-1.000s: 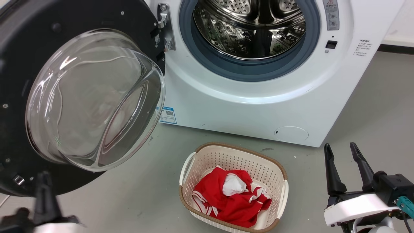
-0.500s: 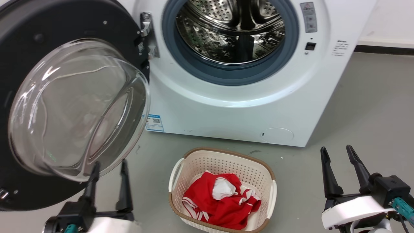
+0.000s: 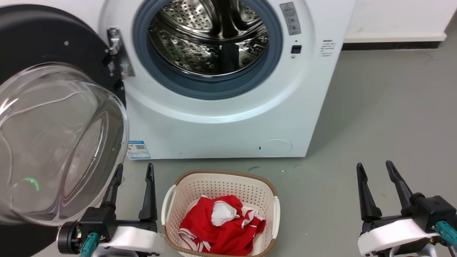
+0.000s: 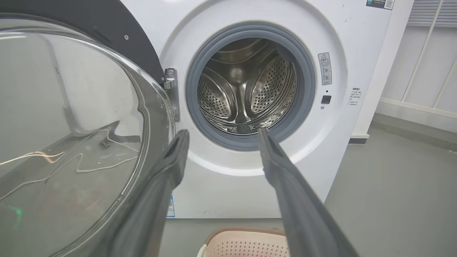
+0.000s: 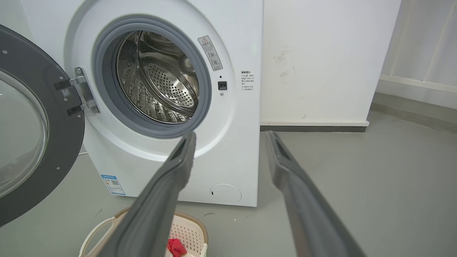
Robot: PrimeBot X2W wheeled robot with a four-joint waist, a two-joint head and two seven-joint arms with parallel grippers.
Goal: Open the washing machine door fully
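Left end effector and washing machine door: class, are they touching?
Cannot tell. In the head view the left end effector overlaps the glass edge of the washing machine door; the left wrist view shows no plain gap.

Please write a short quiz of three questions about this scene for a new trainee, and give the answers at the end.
1. True or false: the washing machine door is shut.
2. What lies in the basket on the floor? A) blue towels B) red and white cloth C) nothing
3. Fill in the missing word: the left gripper and the right gripper are both ____ and hold nothing.

Key: 1 false, the door is swung open; 2 B; 3 open.
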